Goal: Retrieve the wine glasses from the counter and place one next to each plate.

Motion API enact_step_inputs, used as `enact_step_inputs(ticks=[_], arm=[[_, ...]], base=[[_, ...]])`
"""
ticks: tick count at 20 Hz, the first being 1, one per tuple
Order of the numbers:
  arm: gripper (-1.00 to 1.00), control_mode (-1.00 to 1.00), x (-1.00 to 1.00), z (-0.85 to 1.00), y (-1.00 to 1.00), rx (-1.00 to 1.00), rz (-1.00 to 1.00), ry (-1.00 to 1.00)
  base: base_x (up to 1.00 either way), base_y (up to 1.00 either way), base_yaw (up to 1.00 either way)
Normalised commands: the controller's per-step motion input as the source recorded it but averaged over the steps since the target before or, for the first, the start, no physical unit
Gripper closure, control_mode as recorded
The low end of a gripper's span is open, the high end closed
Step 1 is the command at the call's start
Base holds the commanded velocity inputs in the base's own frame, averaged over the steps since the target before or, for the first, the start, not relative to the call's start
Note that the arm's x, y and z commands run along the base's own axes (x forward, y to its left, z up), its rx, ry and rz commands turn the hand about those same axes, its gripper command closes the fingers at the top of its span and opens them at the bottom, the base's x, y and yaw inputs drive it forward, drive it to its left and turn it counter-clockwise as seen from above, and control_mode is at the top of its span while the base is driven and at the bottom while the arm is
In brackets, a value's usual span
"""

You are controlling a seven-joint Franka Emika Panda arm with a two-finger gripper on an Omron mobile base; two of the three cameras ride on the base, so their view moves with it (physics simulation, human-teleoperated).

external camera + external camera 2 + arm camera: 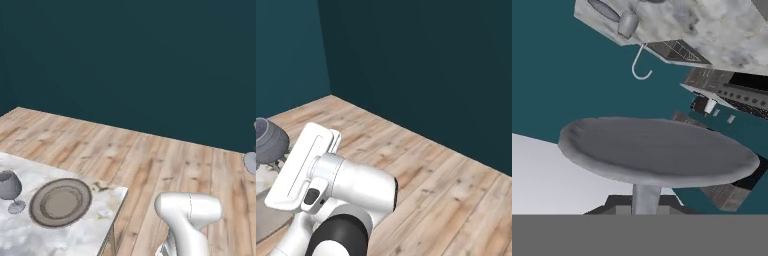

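Note:
A wine glass is held by its thin stem [646, 196] in my shut gripper [646, 208]. Its round grey foot [657, 150] spreads wide just ahead of the hand camera, and its bowl is hidden. A grey disc [251, 162] cut off by the right border of the left base view looks like that same foot. A second wine glass [10, 189] stands upright on a marble top [95, 225], just left of a brownish-grey ringed plate [60, 202]. The hand view shows that glass [628, 22] and plate [604, 9] small and upside down at the top.
Wood plank floor [150, 155] runs from the marble top's corner to a dark teal wall [130, 60]. My white arm [346, 190] fills the lower left of the right base view, beside a glass bowl [268, 140]. A curved faucet [639, 65] and dark cabinets [732, 85] show in the hand view.

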Motion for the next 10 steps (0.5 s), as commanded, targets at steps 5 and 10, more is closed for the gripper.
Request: enact_step_inputs(ticks=[5,10], arm=[[1.0,1.0,0.0,0.0,0.0,0.0,0.0,0.0],[1.0,1.0,0.0,0.0,0.0,0.0,0.0,0.0]], base=[[1.0,-1.0,-0.01],[1.0,-0.97,0.04]])
